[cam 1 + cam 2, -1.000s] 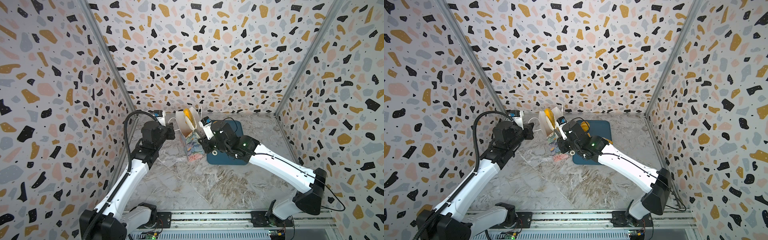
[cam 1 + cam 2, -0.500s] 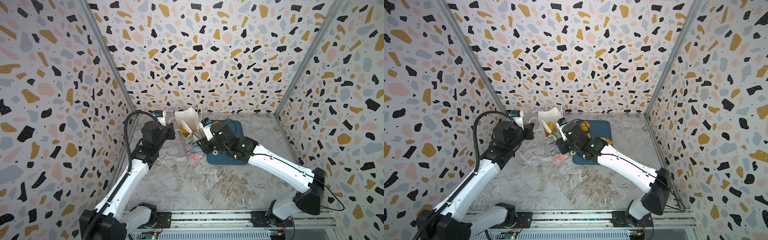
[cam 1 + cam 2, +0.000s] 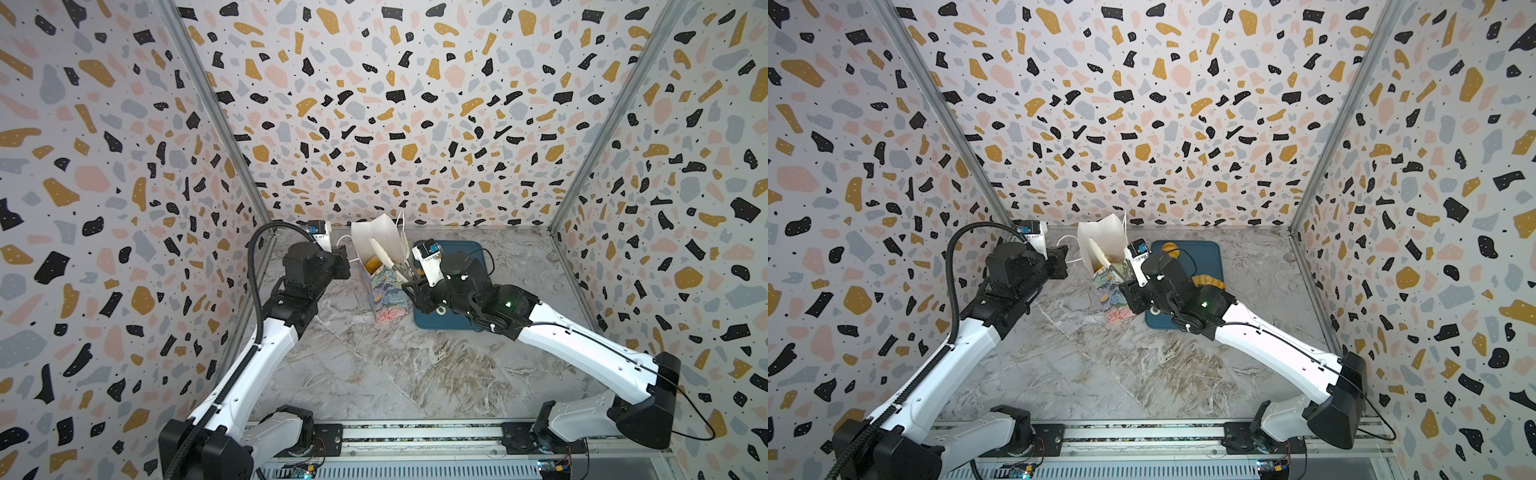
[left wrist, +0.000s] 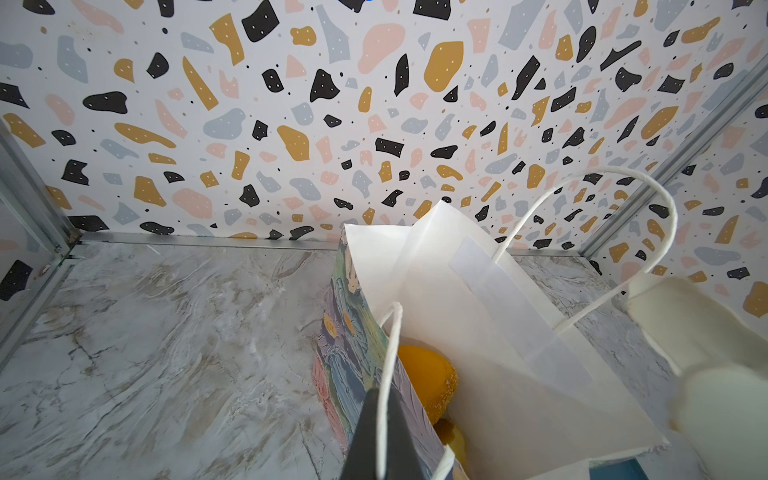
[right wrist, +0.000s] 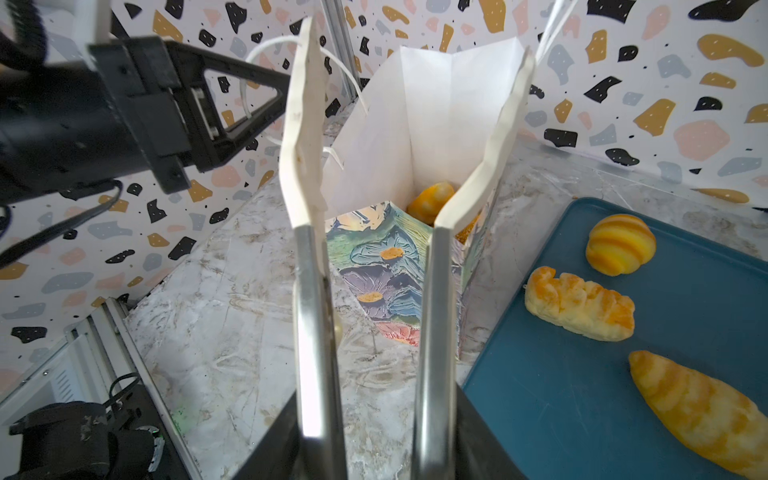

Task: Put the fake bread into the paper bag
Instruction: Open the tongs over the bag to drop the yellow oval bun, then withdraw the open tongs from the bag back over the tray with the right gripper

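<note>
Your left pincer (image 3: pixel 344 259) was clamped shut on the white cord handle (image 4: pixel 384 353) of the upright floral paper bag (image 3: pixel 388 291), your right pincer (image 5: pixel 417 39) stood open and empty over its mouth, golden-orange toy bread (image 4: pixel 428 378) lay inside, three more breads (image 5: pixel 579 303) on the dark-blue tray (image 5: pixel 582 395) just right.

arms (image 3: pixel 582 353): white shells, black joints | cable (image 3: pixel 256 291): black, ribbed | fingers (image 5: pixel 303 137): cream

A flat dark-blue tray (image 3: pixel 1204 257) lies far on the marble-patterned table (image 3: pixel 374 374), slightly right of centre; terrazzo-printed walls (image 3: pixel 395 104) enclose three sides.
</note>
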You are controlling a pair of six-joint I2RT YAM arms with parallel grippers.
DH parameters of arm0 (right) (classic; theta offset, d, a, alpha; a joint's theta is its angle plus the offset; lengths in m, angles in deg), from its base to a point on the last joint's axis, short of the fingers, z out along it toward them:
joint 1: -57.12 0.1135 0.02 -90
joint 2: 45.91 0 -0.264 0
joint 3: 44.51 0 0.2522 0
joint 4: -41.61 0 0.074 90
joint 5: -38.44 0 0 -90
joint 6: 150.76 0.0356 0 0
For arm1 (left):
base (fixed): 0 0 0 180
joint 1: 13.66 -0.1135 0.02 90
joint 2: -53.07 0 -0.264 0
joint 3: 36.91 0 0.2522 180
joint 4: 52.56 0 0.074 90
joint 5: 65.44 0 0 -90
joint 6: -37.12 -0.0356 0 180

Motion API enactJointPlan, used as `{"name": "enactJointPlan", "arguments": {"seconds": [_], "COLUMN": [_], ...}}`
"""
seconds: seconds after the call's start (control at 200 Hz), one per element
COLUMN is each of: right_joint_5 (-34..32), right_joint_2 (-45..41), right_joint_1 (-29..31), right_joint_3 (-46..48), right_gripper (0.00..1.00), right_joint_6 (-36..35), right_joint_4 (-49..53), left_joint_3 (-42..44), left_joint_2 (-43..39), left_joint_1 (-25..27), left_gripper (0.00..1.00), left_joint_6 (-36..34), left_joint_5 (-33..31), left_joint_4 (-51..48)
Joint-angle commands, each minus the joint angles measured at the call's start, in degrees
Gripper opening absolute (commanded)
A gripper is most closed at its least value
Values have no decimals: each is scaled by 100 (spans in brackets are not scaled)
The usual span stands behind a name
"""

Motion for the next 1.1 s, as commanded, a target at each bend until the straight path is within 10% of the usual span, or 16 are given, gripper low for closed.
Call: {"name": "enactJointPlan", "arguments": {"seconds": [0.0,1.096], "right_joint_5": [-59,-690], "right_joint_2": [-339,-1682], "right_joint_1": [-27,-407], "right_joint_3": [64,960], "right_gripper": [48,48], "right_joint_6": [28,-212], "right_joint_4": [-374,112], "left_joint_3": [44,44], "left_joint_2": [-105,-163], "left_joint_1": [33,40], "left_gripper": [0,0], "left_joint_6": [-28,-58], "left_joint_5": [-30,-80], "left_joint_4": [118,101]}}
